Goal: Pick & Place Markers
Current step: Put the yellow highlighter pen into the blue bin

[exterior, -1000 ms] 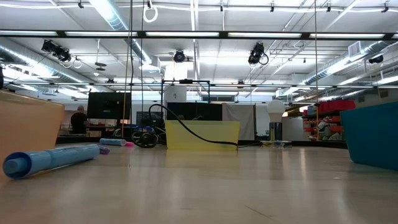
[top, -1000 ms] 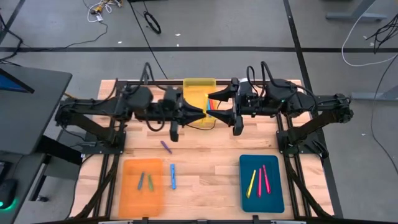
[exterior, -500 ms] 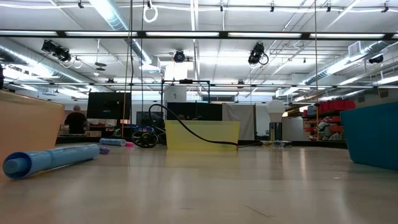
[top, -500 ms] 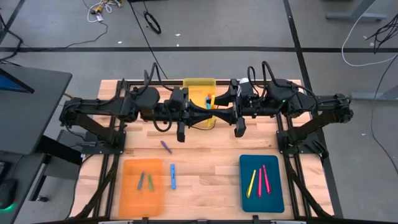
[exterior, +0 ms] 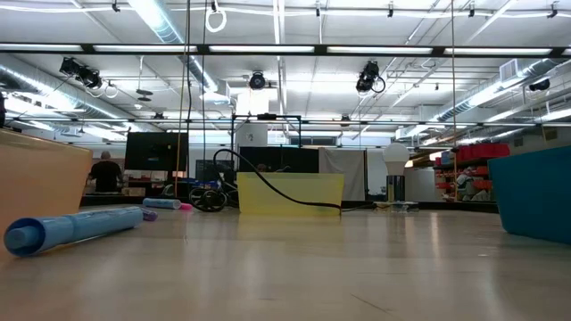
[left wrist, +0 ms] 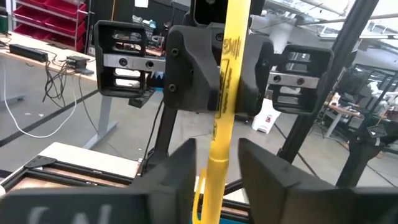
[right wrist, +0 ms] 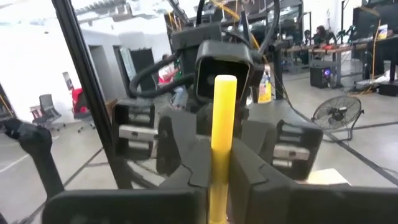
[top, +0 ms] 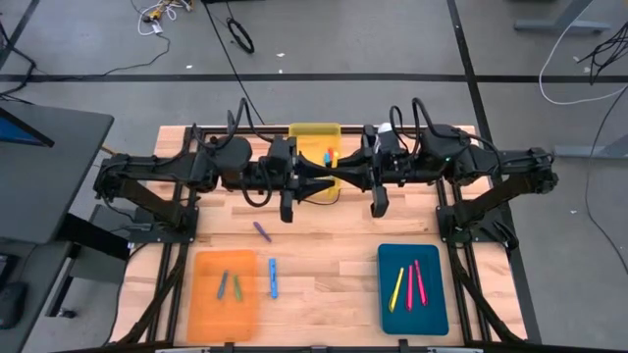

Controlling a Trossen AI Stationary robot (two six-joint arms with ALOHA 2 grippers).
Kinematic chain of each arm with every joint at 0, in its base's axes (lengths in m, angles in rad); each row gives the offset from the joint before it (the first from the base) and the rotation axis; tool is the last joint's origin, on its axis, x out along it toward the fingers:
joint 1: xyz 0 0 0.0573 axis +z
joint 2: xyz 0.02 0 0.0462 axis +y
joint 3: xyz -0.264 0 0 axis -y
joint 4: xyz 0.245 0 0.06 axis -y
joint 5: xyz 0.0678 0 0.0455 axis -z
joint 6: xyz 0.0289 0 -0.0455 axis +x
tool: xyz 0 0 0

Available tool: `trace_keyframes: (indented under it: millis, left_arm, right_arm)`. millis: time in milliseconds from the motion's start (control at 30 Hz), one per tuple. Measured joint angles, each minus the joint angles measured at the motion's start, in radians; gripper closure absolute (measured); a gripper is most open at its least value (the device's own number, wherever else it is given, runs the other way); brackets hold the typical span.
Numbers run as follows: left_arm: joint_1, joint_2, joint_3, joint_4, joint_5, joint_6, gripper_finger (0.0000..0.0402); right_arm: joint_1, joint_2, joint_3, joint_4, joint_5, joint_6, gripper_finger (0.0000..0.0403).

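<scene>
My two arms meet nose to nose over the yellow tray [top: 312, 137] at the middle of the tabletop's far edge; between them stands a yellow marker [right wrist: 221, 143], and my right gripper [right wrist: 214, 171] is clamped tight on it, fingers pressed to both sides of its barrel; my left gripper [left wrist: 214, 163] faces it from the other side, its fingers [left wrist: 176, 168] parted a little with the same yellow marker [left wrist: 225, 81] running between them, and I cannot tell whether they touch it; more markers lie in the yellow tray under my grippers, a blue and a reddish tip showing; near the front left corner the orange tray [top: 225, 294] holds a green marker [top: 222, 285] and a blue marker [top: 236, 288] side by side; just beside that tray's right edge another blue marker [top: 273, 278] lies on the bare wood, and a purple marker [top: 262, 231] lies apart from it, nearer the middle of the tabletop; near the front right corner the teal tray [top: 412, 288] holds one yellow marker [top: 396, 288] and two pink-red markers [top: 416, 282] in a row
</scene>
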Motion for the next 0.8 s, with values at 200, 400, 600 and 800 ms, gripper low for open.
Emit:
trace_keyframes:
  millis: [200, 400, 600, 800]
  left_arm:
    - [0.0, -0.04, 0.0, -0.02, 0.0, 0.001, 0.022]
    - [0.002, -0.068, 0.0, -0.052, -0.007, 0.001, 0.0202]
    - [0.011, -0.075, 0.0, -0.088, -0.007, -0.007, 0.0204]
    - [0.022, -0.076, 0.0, -0.103, -0.007, -0.026, 0.0203]
  right_arm:
    - [0.0, -0.051, 0.0, -0.1, -0.015, 0.007, 0.0386]
    - [0.033, -0.11, 0.0, -0.158, 0.063, 0.038, 0.0386]
    - [0.14, -0.146, 0.0, -0.286, 0.312, 0.119, 0.0386]
    - [0.277, -0.156, 0.0, -0.402, 0.503, 0.257, 0.0386]
